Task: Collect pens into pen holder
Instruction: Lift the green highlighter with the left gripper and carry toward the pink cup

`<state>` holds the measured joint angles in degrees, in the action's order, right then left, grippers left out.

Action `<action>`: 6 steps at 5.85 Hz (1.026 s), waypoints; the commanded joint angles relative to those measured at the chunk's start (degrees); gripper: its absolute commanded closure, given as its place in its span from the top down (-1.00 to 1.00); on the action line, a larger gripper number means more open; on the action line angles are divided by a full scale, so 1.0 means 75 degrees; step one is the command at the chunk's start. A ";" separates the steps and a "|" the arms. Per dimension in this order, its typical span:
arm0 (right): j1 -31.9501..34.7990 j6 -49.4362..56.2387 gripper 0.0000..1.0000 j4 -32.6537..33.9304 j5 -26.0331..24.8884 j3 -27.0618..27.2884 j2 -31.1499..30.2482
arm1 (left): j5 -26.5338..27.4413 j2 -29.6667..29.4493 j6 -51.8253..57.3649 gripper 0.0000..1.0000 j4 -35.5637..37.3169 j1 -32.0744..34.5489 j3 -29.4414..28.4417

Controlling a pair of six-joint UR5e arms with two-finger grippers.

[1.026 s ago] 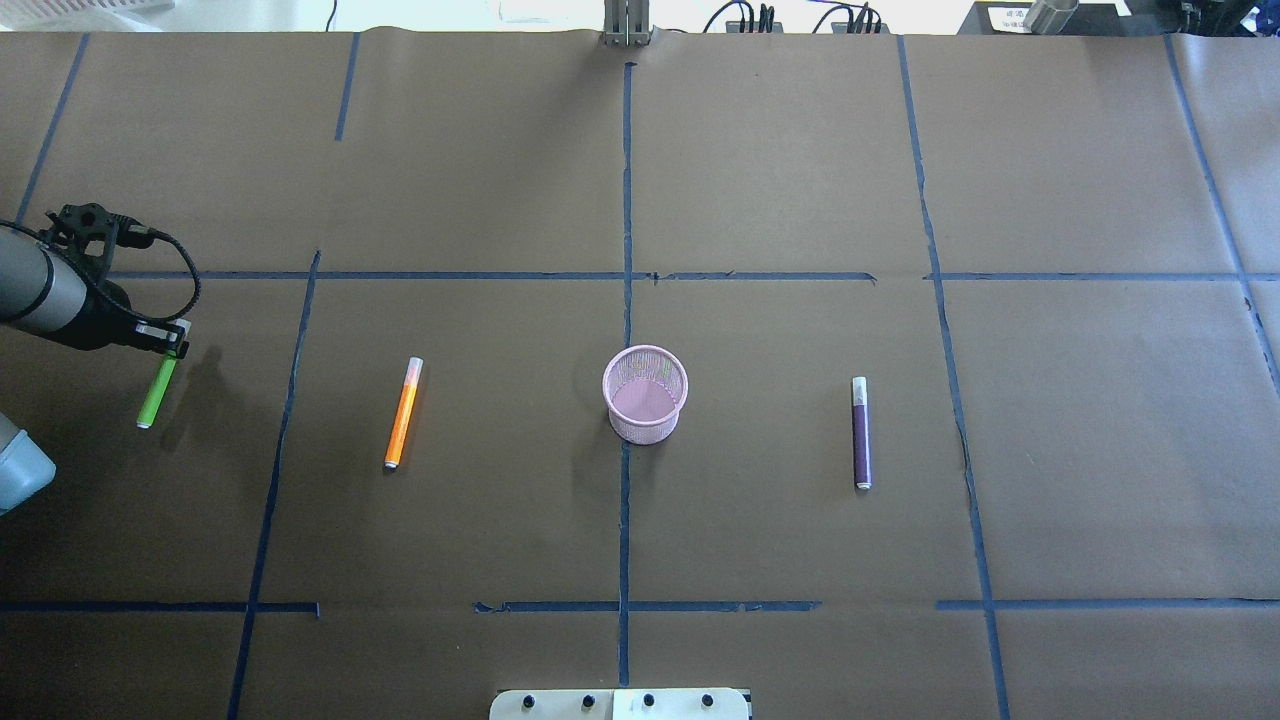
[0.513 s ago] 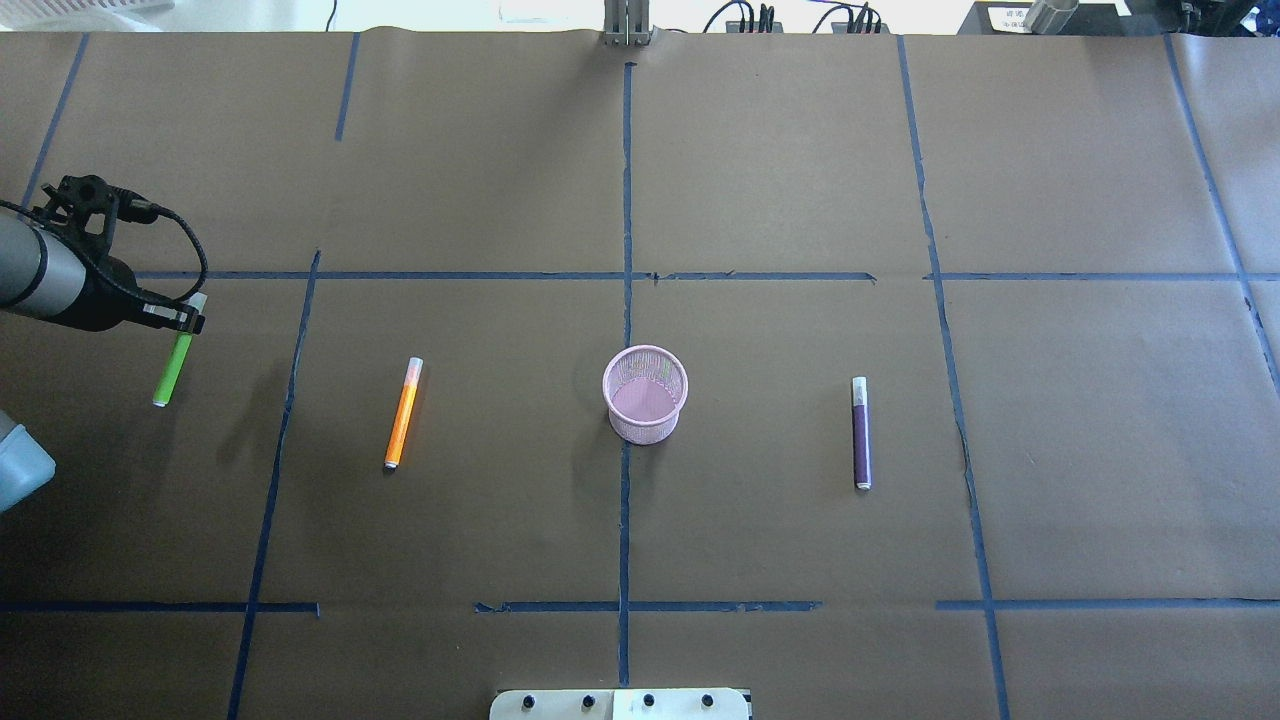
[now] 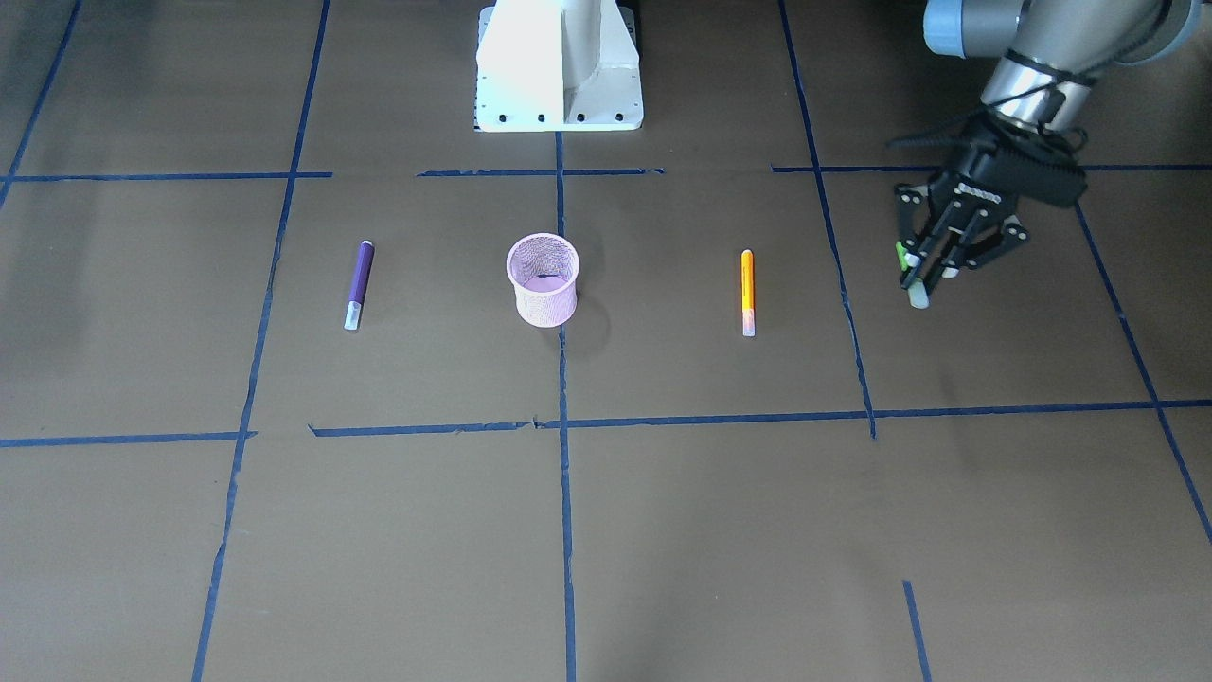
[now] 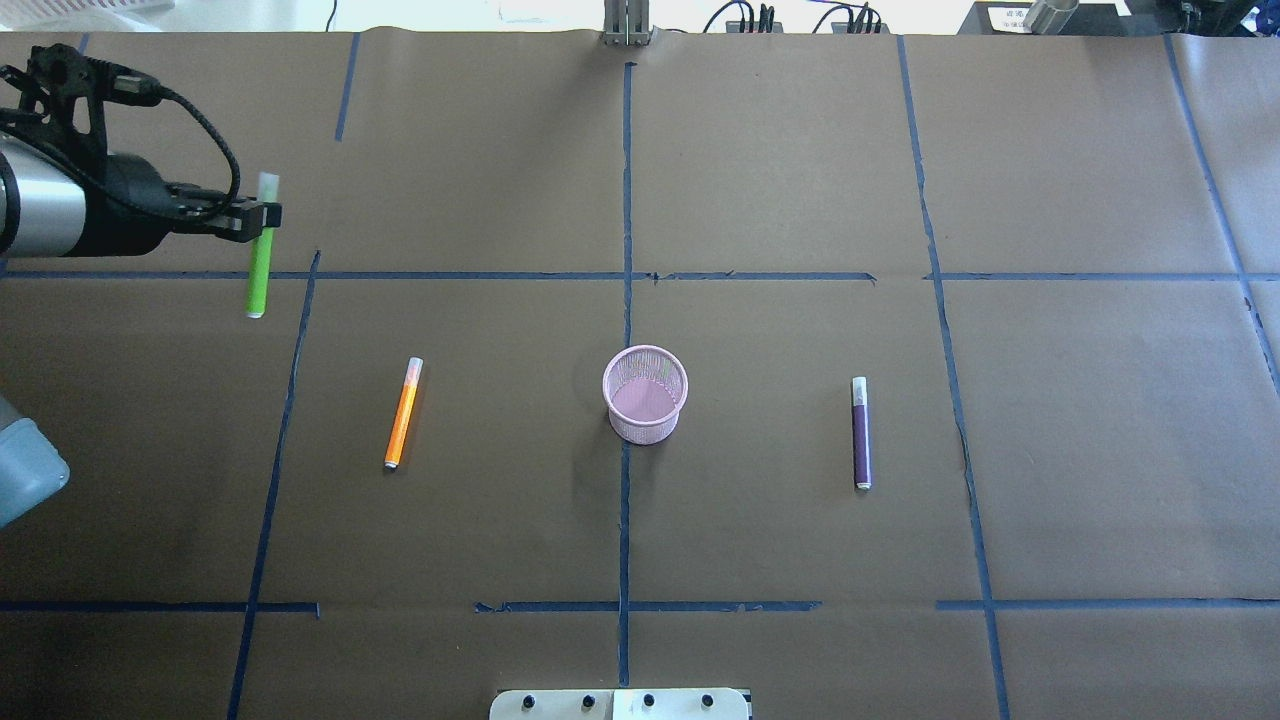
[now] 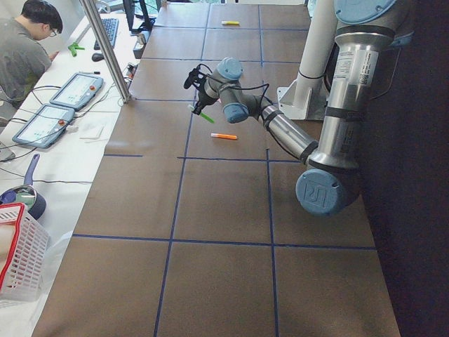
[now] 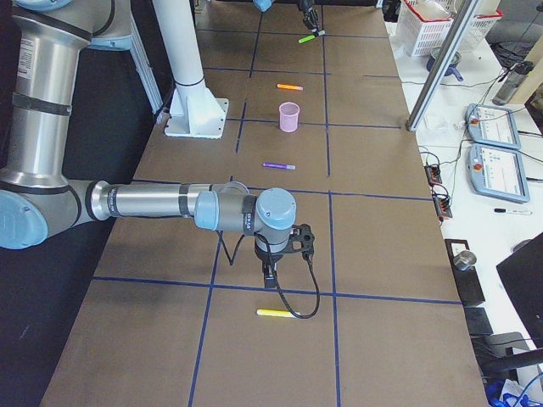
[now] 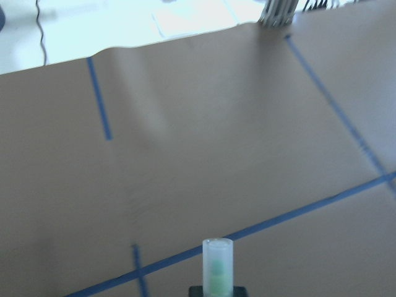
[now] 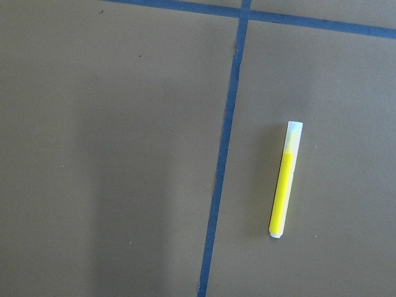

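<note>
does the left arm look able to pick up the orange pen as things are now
Probably not yet. The left pincer is shut on the green pen, so it has no room for another. The orange pen itself lies flat in the open, with nothing on or against it.

On my screen the left arm (image 5: 354,91), at the right of the side picture, is made of shiny silver tubes with round light-blue caps (image 5: 319,191) at the bends, and one cap has a small mark on it. The right arm (image 6: 153,203) looks just the same, and the base (image 3: 559,66) is white with little dark screws (image 3: 540,118) along its edge. I see a black left gripper (image 3: 930,275) and a black right gripper (image 6: 270,276), each with a thin black cable (image 4: 212,125) looping off the wrist.
</note>
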<state>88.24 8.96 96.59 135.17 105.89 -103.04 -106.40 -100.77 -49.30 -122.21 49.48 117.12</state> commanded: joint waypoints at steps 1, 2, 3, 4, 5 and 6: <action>0.0000 0.0001 1.00 0.0000 0.0000 -0.0022 0.0005 | 0.0216 -0.1043 -0.0352 -1.00 0.0006 -0.0511 0.0064; 0.0000 0.0001 1.00 0.0000 0.0000 -0.0022 0.0005 | 0.1610 -0.1338 -0.0468 -1.00 0.0006 -0.1617 0.0029; 0.0000 0.0001 1.00 0.0000 -0.0011 -0.0022 0.0005 | 0.3155 -0.1504 -0.0968 -1.00 0.0006 -0.2823 -0.0053; 0.0000 0.0001 1.00 0.0000 -0.0011 -0.0045 0.0005 | 0.4505 -0.1934 -0.1008 -1.00 0.0017 -0.3601 -0.0413; 0.0000 0.0001 1.00 0.0000 -0.0011 -0.0057 0.0005 | 0.5644 -0.2577 -0.1333 -1.00 0.0029 -0.4119 -0.1206; 0.0000 0.0001 1.00 0.0000 -0.0011 -0.0057 0.0005 | 0.6247 -0.3303 -0.1626 -1.00 0.0041 -0.4495 -0.1968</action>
<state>88.24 8.96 96.59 135.09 105.51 -103.01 -65.40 -120.55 -59.39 -121.99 19.09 107.74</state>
